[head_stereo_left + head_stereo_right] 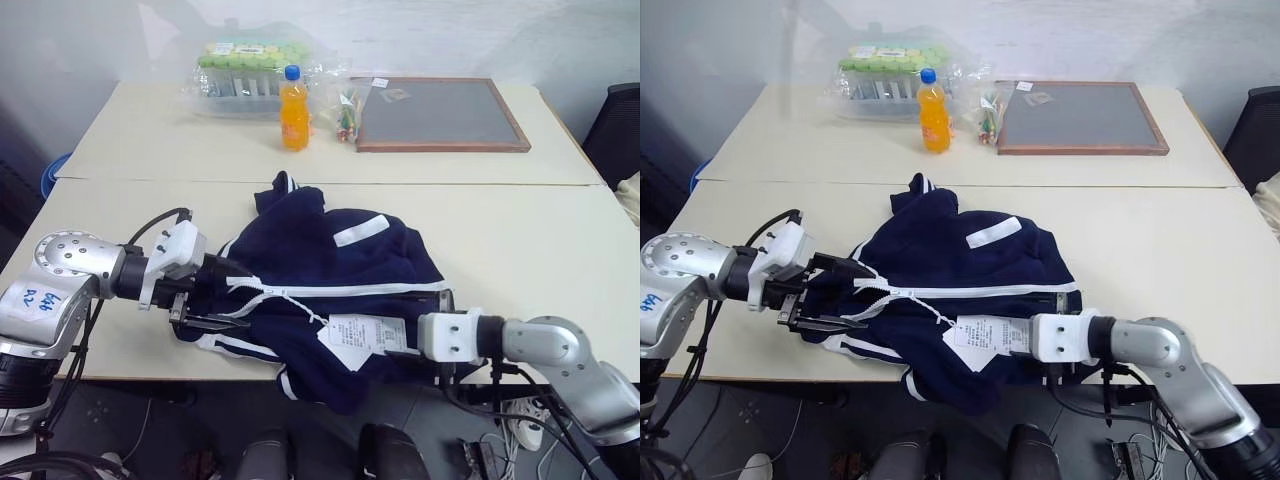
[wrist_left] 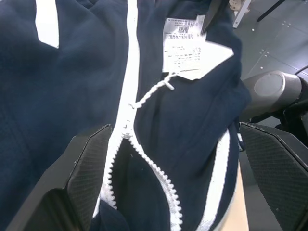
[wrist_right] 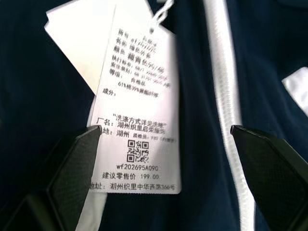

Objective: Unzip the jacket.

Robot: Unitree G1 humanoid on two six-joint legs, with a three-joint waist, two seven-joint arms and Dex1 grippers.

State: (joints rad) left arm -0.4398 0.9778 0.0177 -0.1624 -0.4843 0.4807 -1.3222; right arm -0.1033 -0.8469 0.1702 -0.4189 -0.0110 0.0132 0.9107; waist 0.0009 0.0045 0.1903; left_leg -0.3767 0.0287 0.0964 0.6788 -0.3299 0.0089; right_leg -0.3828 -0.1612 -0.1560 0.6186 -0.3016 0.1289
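Here the left gripper sits at the jacket's left end, its two black fingers spread wide and grasping nothing. In the left wrist view they stand on either side of the zipper, whose white teeth have parted into a small V near the gripper, while the rest of the white line runs closed toward the far end.

The jacket lies crumpled on the front edge of the near table, navy with white stripes, part of it hanging over the rim. A white paper tag hangs by a white string from the zipper pull and rests on the cloth near the front edge.

The right gripper sits just beside that tag, at the jacket's right front side. In the right wrist view its fingers are also spread wide and empty, with the printed tag and the white zipper line between them.

On the far table stand a wrapped pack of green-capped bottles, an orange drink bottle with a blue cap, a small bag of bits and, furthest right, a framed gray board.
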